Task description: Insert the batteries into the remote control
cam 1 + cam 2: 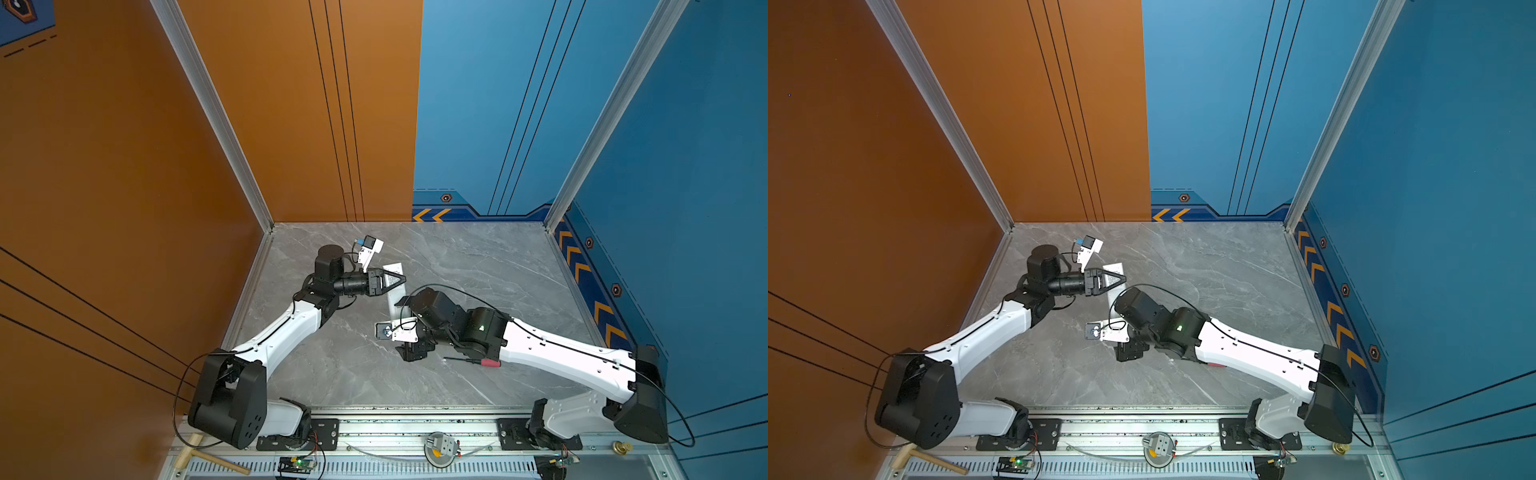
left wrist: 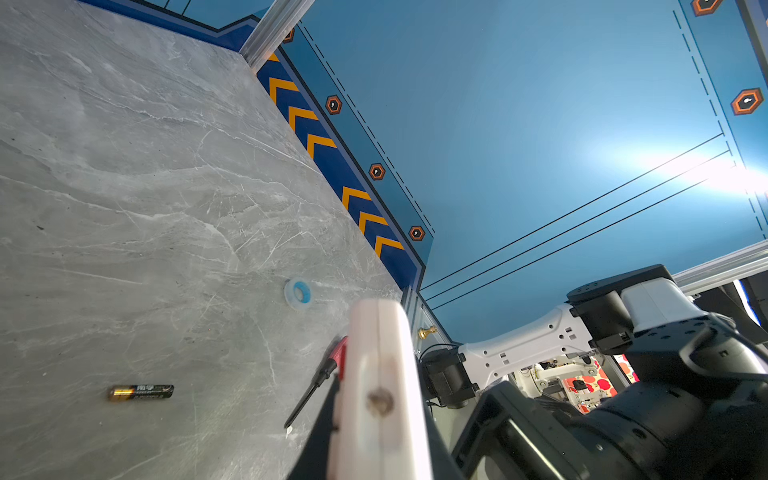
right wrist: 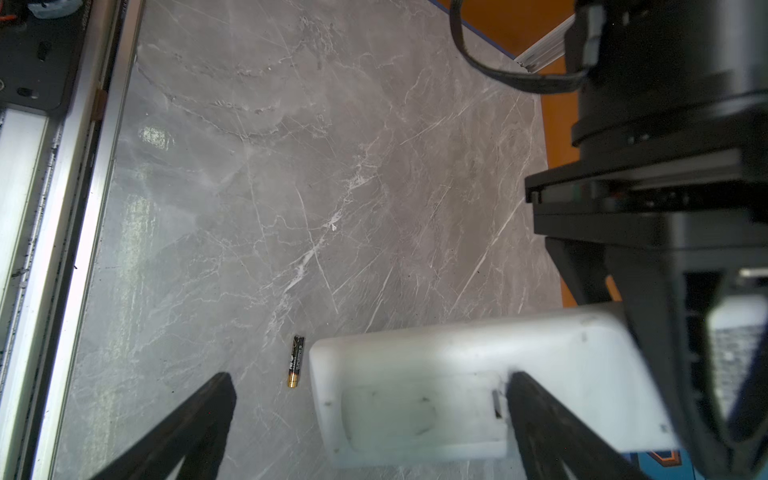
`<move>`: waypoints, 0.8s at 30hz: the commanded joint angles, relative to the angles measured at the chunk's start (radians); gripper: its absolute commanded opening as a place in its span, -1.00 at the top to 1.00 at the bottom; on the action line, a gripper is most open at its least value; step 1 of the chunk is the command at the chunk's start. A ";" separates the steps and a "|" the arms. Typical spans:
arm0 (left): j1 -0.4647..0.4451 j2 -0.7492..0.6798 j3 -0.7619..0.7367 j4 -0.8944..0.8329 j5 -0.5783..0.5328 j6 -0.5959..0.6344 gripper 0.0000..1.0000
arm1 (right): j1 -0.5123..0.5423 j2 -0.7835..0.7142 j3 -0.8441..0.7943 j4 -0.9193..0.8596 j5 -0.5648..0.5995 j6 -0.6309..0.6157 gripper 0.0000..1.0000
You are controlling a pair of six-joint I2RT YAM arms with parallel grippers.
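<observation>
The white remote control (image 1: 392, 296) lies lengthwise in both top views, and my left gripper (image 1: 398, 277) is shut on it near its far end. In the right wrist view its plain back faces up, showing an open, empty battery compartment (image 3: 409, 409). My right gripper (image 3: 370, 419) is open over that end: one finger (image 3: 536, 419) sits at the compartment's edge and the other finger (image 3: 199, 424) stands over the table. One of the batteries (image 3: 296, 361), dark with a gold end, lies on the table beside the remote and another shows in the left wrist view.
A screwdriver with a red handle (image 1: 478, 362) lies under the right forearm. A small blue-and-white ring (image 2: 298, 293) sits on the grey marble table (image 1: 478, 266). A wooden mallet (image 1: 208, 455) rests on the front rail, and walls close in three sides.
</observation>
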 commanded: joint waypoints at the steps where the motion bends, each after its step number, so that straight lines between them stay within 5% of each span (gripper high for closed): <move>1: 0.007 0.000 -0.003 0.040 0.049 -0.019 1.00 | 0.002 0.012 -0.020 -0.010 0.020 -0.004 -1.00; 24: 0.007 -0.011 -0.009 0.040 0.046 -0.017 1.00 | 0.007 0.029 -0.024 -0.024 0.041 -0.014 -0.98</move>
